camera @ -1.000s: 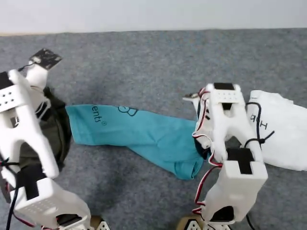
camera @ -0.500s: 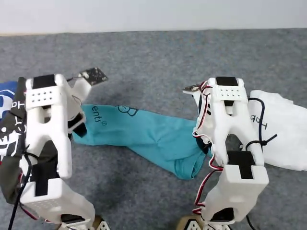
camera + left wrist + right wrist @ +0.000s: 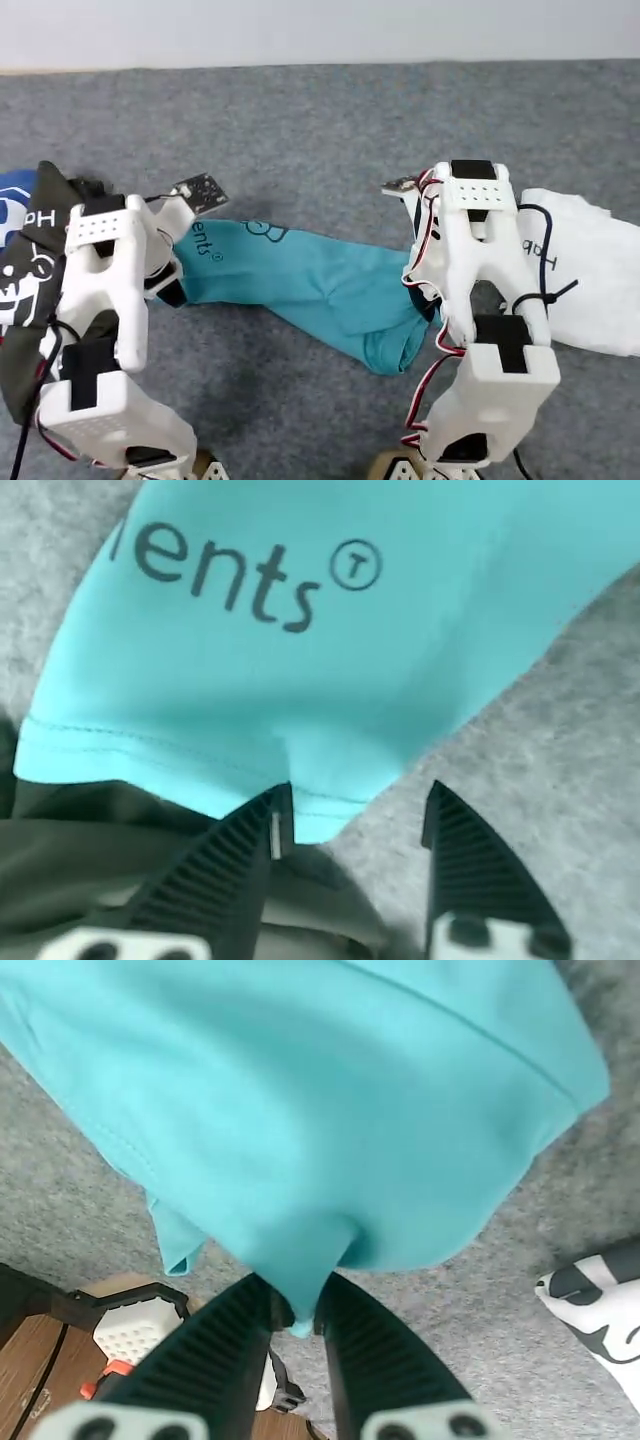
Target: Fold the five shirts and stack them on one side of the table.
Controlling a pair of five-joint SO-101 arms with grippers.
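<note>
the teal shirt (image 3: 310,285) lies in a crumpled band across the middle of the table (image 3: 330,130), running left to right. the right gripper (image 3: 300,1300) is clamped narrow on a pinch of its right end. the left gripper (image 3: 360,800) stands wide at its left hem, the corner of the cloth between the parted fingers. that hem overlaps a dark shirt (image 3: 25,330) heaped at the left edge, with a blue shirt (image 3: 12,195) just behind it. a white shirt (image 3: 590,280) lies at the right edge.
</note>
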